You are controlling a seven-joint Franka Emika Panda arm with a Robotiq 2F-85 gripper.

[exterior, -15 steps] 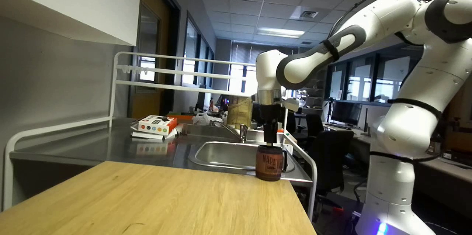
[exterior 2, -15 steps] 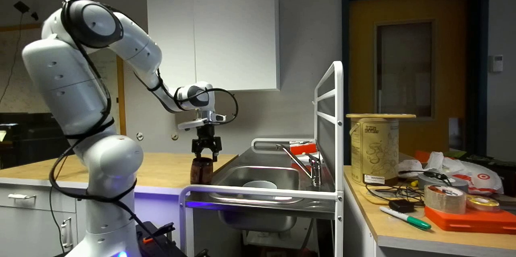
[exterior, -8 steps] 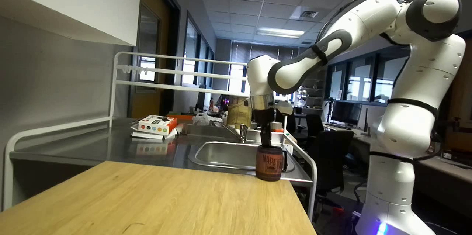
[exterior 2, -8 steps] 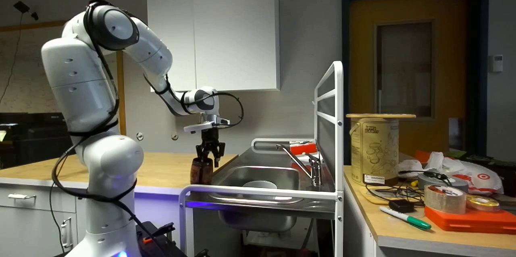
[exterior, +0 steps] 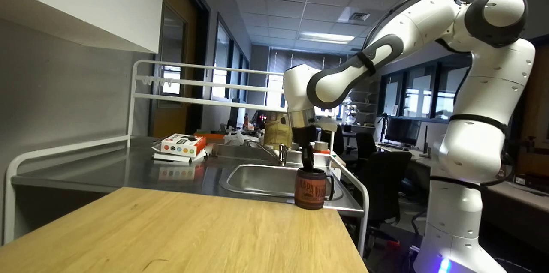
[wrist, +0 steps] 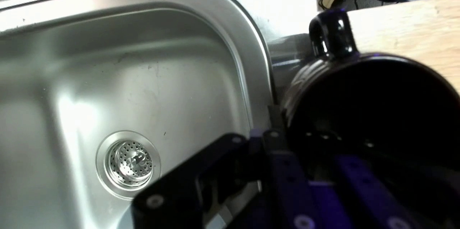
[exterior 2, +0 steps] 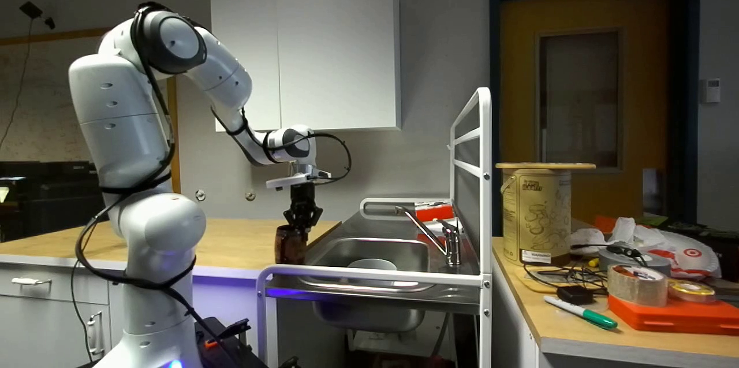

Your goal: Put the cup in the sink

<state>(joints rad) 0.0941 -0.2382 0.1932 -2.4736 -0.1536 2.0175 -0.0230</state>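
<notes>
Cup (exterior: 309,192) upright at the edge of the tabletop (exterior: 193,230), beside the sink (wrist: 172,88), its sink-side wall pinched in the almost closed gripper (exterior 2: 301,231), one jaw apparently inside, one out. Best lift straight up before crossing, keep it level against that off-centre hold, and lower it fully before letting go. The wrist view alone shows the drain (wrist: 132,162); a pale disc (exterior 2: 372,264) in the sink reads clearly only in an exterior view.

Gripper (exterior 2: 299,231): one
Cup (exterior: 309,189): one, its wall between the jaws
Handle (wrist: 332,33): one, outside the jaws
Sink (wrist: 179,78): one, beside the jaws
Faucet (exterior 2: 453,245): one, well apart from the jaws
Cabinet doors (exterior 2: 335,50): two, higher than the jaws
Marker (exterior 2: 580,311): one, well apart
</notes>
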